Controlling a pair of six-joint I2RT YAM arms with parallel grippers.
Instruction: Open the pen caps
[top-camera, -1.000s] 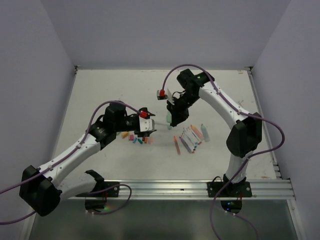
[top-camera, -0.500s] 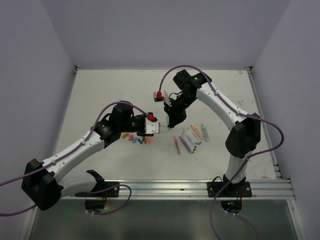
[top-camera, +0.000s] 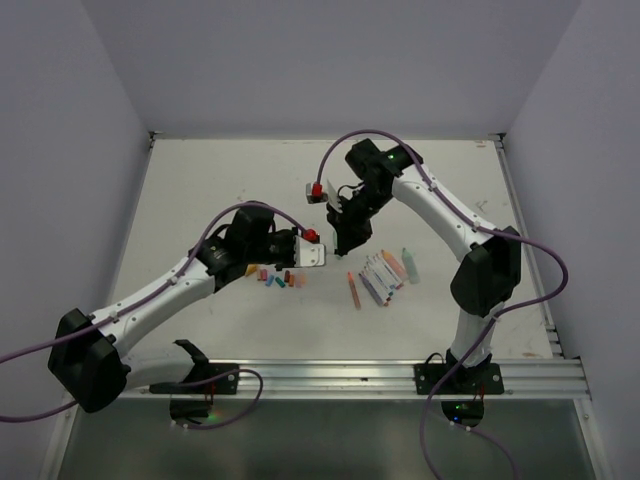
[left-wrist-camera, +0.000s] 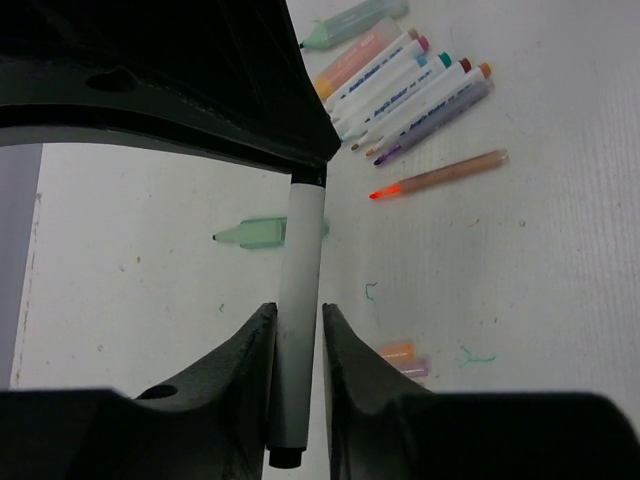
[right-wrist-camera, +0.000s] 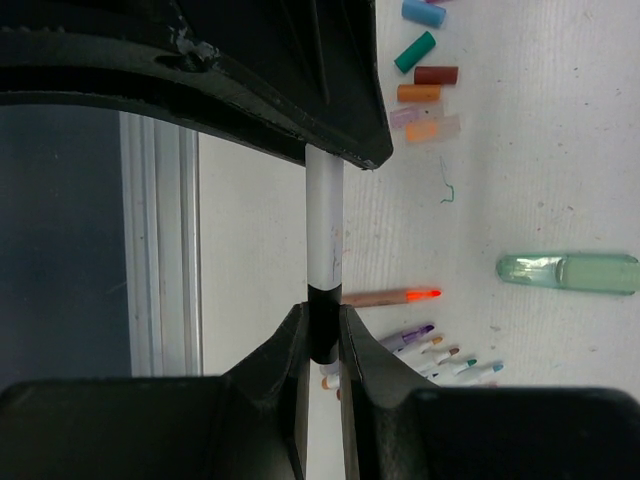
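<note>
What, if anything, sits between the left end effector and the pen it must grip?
Nothing visible. The left end effector has its fingers directly on the white pen, while the right end effector clamps its black cap. The loose pens lie on the table below, clear of both.

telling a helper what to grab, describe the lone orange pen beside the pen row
On the table, right of centre, pens lie in a tight row. Just left of that row, apart from it, lies the orange pen. Its neighbours have white barrels; this one is orange-brown with a bare bright orange tip.
</note>
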